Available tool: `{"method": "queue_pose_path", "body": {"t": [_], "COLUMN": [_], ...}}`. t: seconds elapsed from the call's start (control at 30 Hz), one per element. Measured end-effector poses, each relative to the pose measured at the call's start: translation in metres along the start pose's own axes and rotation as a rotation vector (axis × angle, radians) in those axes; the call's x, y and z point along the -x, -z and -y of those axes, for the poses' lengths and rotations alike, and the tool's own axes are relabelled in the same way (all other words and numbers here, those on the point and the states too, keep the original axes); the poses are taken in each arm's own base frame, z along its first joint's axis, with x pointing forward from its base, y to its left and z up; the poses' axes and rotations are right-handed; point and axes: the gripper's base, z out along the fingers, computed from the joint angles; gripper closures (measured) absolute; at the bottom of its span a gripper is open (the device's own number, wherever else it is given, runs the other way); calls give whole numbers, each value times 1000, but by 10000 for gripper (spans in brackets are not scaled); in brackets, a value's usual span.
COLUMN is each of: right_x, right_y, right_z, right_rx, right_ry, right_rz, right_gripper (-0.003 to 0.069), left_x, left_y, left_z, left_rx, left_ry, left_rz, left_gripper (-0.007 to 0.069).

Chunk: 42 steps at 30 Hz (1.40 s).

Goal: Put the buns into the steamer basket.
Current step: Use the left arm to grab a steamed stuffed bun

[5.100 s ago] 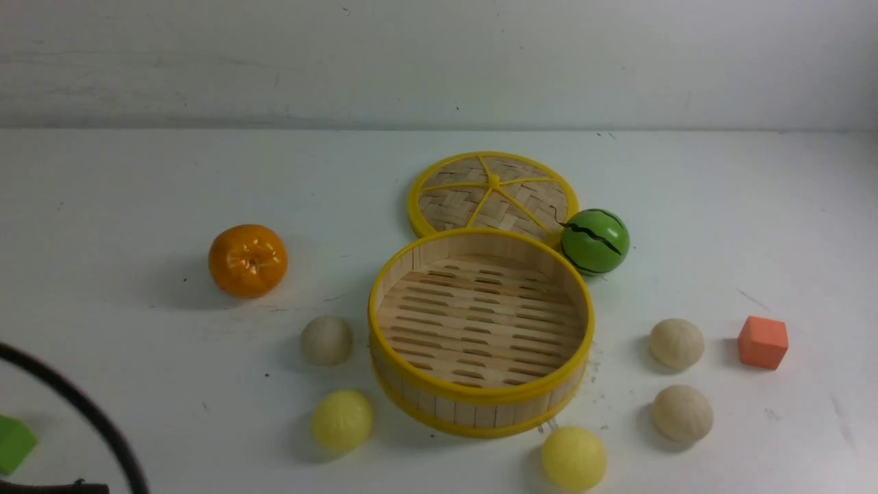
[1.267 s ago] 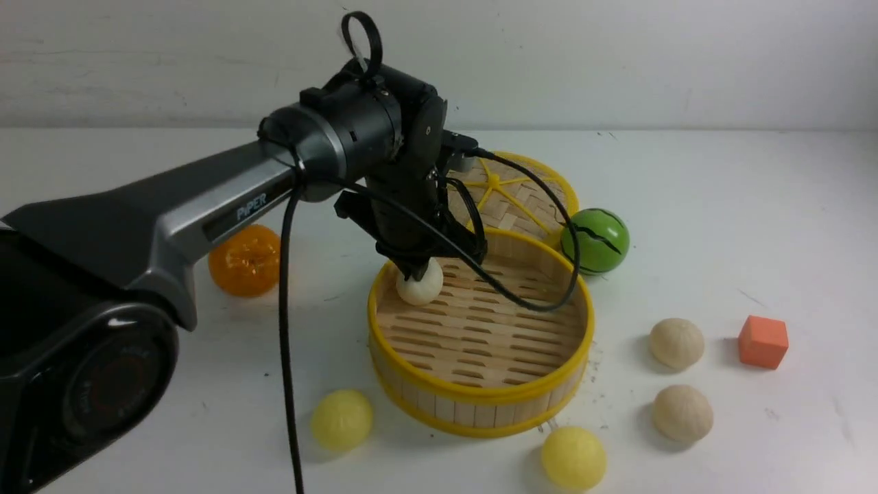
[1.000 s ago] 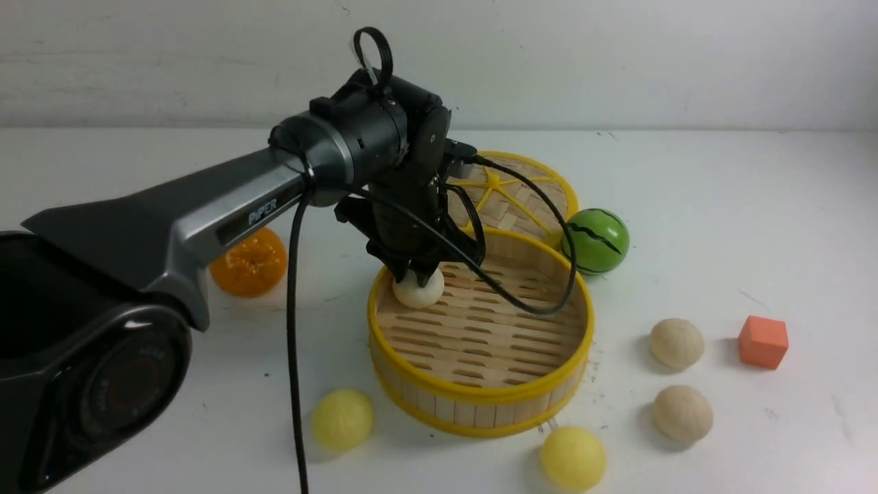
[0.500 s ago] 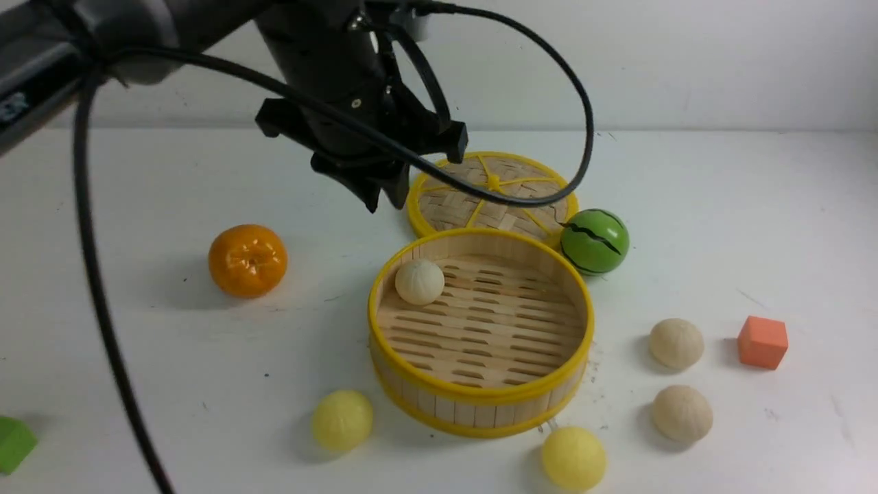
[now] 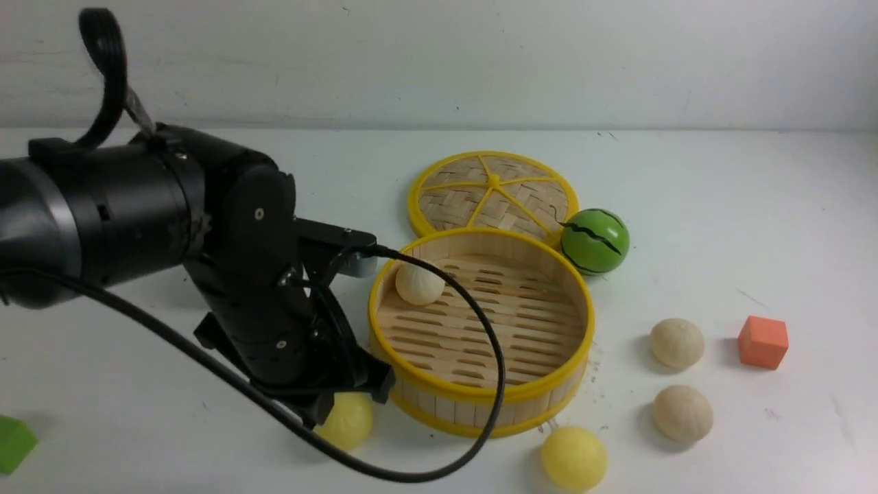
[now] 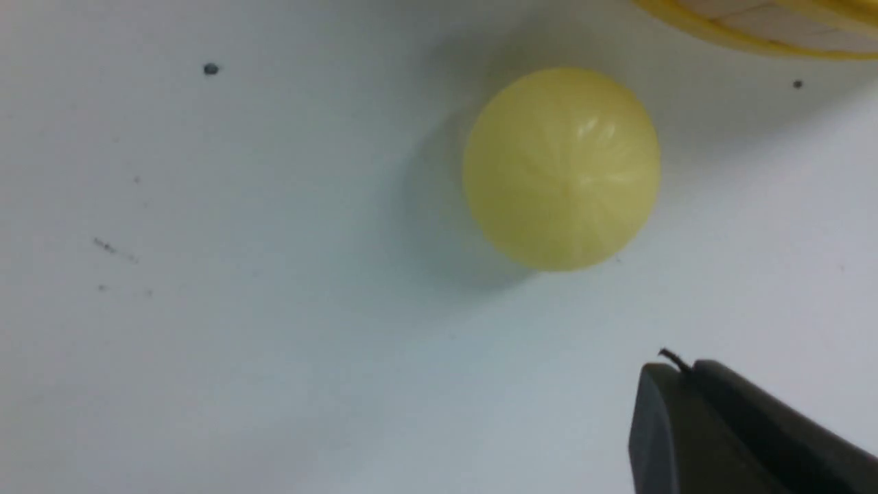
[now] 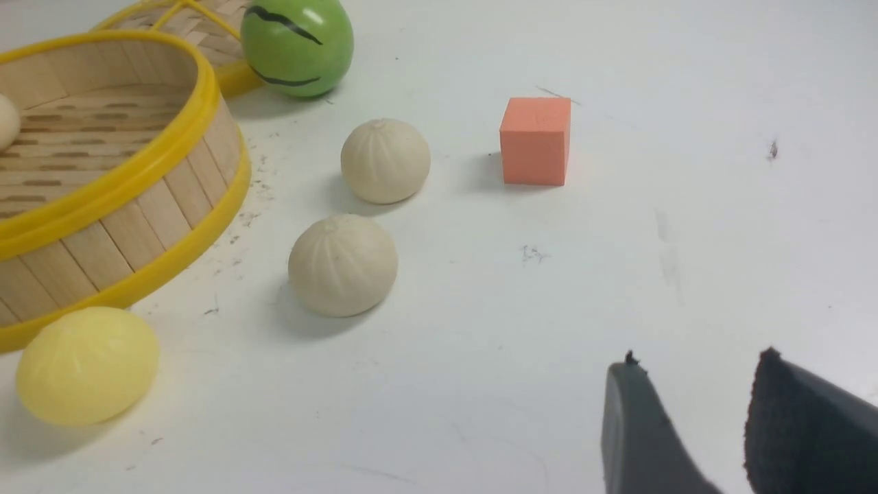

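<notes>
The steamer basket (image 5: pixel 480 394) holds one cream bun (image 5: pixel 420 283) at its back left. Two cream buns (image 5: pixel 677 343) (image 5: pixel 682 413) lie right of the basket, and a yellow bun (image 5: pixel 573 457) lies in front of it. My left gripper (image 5: pixel 319 412) is low at the basket's front left, right beside the other yellow bun (image 5: pixel 350 420). In the left wrist view that bun (image 6: pixel 562 168) lies free on the table, a short gap from my gripper (image 6: pixel 686 367), whose jaws are together and empty. My right gripper (image 7: pixel 696 360) is open and empty, off to the right of the cream buns (image 7: pixel 343 264).
The woven lid (image 5: pixel 492 192) lies behind the basket, with the green watermelon ball (image 5: pixel 594 241) at its right. An orange cube (image 5: pixel 763 342) sits far right and a green block (image 5: pixel 14 444) at the front left edge. My left arm hides the orange fruit.
My left gripper let go of the cream bun in the basket, rose, then swung down to the front left, next to the yellow bun. The arm now covers the orange.
</notes>
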Motion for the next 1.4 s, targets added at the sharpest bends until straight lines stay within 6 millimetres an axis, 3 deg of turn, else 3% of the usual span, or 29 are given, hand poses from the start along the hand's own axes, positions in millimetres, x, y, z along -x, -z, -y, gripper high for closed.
{"method": "queue_pose_path", "body": {"t": [0.1, 0.2, 0.37, 0.67, 1.4], "right_x": [0, 0, 0, 0, 0], "right_y": [0, 0, 0, 0, 0], "right_z": [0, 0, 0, 0, 0], "right_rx": [0, 0, 0, 0, 0], "right_ry": [0, 0, 0, 0, -1], "right_rz": [0, 0, 0, 0, 0], "right_gripper": [418, 418, 418, 418, 418], "left_x": [4, 9, 12, 16, 21], "left_y": [-12, -23, -32, -50, -42], "left_z": [0, 1, -1, -3, -1], "left_rx": [-2, 0, 21, 42, 38], "left_ry": [-8, -13, -34, -56, -47], "left_rz": [-1, 22, 35, 37, 16], "left_gripper": [524, 407, 321, 337, 351]}}
